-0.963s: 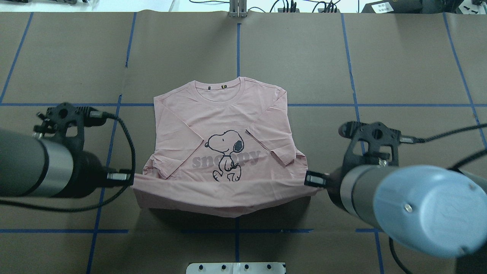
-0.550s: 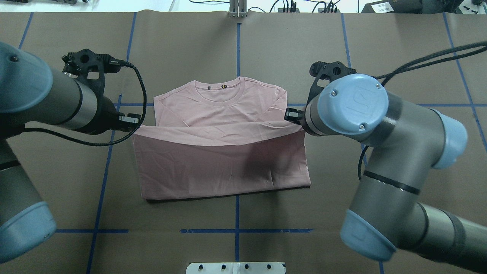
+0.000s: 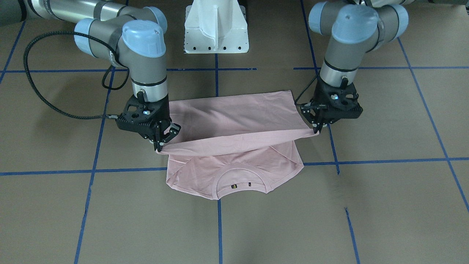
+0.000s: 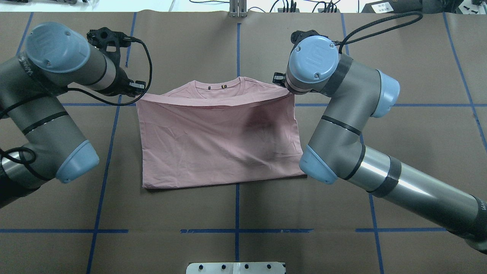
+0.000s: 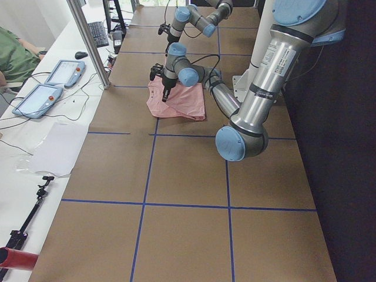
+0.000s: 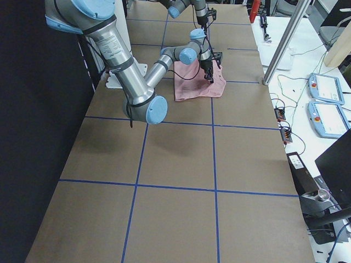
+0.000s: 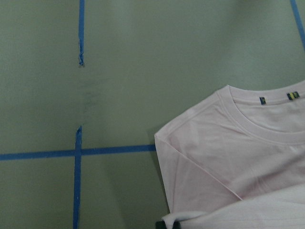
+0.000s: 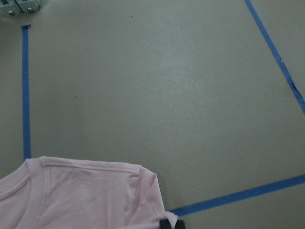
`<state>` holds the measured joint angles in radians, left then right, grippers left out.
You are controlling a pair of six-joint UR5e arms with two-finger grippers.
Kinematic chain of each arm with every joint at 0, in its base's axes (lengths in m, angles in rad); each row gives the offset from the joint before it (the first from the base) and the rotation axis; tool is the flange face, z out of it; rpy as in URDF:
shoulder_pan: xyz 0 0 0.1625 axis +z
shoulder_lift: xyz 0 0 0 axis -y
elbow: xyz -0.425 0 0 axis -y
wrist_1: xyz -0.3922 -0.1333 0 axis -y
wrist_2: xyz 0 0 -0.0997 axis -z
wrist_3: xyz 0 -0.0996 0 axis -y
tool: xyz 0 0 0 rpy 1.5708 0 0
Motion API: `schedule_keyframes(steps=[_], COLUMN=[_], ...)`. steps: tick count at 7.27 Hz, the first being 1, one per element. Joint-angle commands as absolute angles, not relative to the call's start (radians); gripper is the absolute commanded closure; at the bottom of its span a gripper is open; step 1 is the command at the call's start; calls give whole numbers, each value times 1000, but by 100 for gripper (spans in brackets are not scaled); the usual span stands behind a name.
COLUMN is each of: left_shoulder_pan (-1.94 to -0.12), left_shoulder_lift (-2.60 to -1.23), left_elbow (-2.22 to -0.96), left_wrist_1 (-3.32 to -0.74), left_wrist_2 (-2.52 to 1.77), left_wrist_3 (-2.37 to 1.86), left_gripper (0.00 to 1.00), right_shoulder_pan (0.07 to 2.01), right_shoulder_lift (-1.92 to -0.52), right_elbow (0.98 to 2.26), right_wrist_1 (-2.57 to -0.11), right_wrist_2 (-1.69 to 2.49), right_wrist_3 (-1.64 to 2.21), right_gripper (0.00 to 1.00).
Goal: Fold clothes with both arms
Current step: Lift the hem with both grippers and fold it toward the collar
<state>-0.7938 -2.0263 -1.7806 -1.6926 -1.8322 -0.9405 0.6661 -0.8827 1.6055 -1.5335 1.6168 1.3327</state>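
T-shirt (image 4: 217, 144) is lying at the centre of the table (image 4: 418, 133), its hem hanging stretched just short of the collar (image 3: 240, 168). Left gripper (image 3: 318, 127) and right gripper (image 3: 160, 146) are each clamping one hem corner. The bottom-to-top fold is looking nearly complete; lowering and releasing the hem are remaining.

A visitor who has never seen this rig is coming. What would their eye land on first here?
The pale pink T-shirt in the middle of the brown table, its lower half drawn up over the front so only the collar shows at the far edge. The left arm and right arm flank it, the jaws of each pinching a corner of the lifted hem, stretched taut between them.
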Motion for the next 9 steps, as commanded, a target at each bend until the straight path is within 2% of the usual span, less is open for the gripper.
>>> schedule_keyframes(steps=[1,2,5,6,7,9], left_shoulder_pan=[-802,-798,-772,-772,-775,-776], left_shoulder_lift=[-2057,-2087,-2083,-2077,-2077,-2007], left_elbow=[-1613,-1535,-1514,-1519,-1537,-1699], left_wrist_1=[-1817,-1848,-1881,-1881,-1879,-1875], left_wrist_2=[-1832,-1830,-1830,-1830,-1832,-1842], left_wrist_3=[-925,-920,-920,-916,-850,-844], left_gripper=[100,100,100,49,0,0], right_shoulder_pan=[676,676,673,670,672,710], right_shoulder_lift=[-827,-827,-827,-834,-830,-848], right_elbow=[1412,1390,1362,1359,1358,1400], right_wrist_1=[-1395,-1379,-1378,-1381,-1376,-1374], right_wrist_2=[1615,1614,1611,1608,1608,1687], right_wrist_3=[1321,1319,1318,1309,1234,1076], right_gripper=[100,100,100,1,0,0])
